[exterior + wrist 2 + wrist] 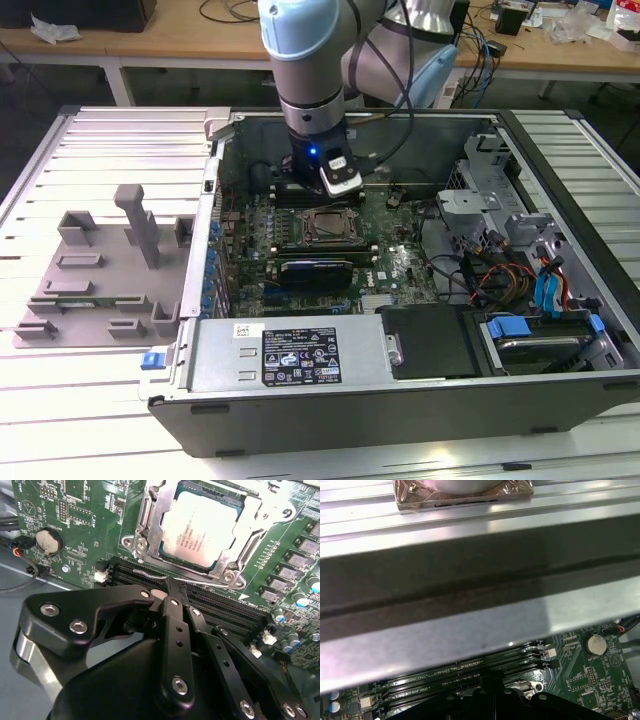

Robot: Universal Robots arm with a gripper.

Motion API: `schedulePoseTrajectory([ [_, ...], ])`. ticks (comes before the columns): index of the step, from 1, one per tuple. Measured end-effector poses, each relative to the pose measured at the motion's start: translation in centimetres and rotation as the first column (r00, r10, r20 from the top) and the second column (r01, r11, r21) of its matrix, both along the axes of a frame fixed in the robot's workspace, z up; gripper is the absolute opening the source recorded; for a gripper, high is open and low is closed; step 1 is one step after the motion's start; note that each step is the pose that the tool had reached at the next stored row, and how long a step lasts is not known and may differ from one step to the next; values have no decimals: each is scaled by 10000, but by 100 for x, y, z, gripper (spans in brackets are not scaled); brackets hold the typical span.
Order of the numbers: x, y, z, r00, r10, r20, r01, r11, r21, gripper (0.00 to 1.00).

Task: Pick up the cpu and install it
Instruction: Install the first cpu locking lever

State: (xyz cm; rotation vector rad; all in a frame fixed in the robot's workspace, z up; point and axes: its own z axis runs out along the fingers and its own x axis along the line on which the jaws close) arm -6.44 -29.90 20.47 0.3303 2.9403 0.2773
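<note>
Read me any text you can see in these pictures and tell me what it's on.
Chip top plate: several printed lines, too blurred to read.
Black label on the computer case: too small to read.
White sticker beside it: too small to read.
Green board: white markings, unreadable.

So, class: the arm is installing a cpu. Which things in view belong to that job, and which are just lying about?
Job:
cpu, seated in socket frame
gripper, just beside the socket
motherboard

Lying about:
grey fixture tray
coin battery
drive cables
</note>
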Motion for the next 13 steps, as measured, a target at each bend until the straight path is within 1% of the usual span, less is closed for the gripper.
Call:
schedulePoseTrajectory([
  [2,-4,-7,-19,10000,0,37,0,10000,2,11],
  [4,-2,-19,-23,10000,-29,37,29,10000,-19,11],
  [6,-2,-25,-33,9997,-254,36,254,9997,-24,11],
  [8,8,-27,-68,9984,-569,33,569,9984,-30,11],
  [10,31,-26,-76,9979,-652,35,652,9979,1,11],
  [11,33,-26,-69,9979,-653,35,653,9979,26,11],
  [13,33,-26,17,9979,-652,34,652,9979,30,11],
])
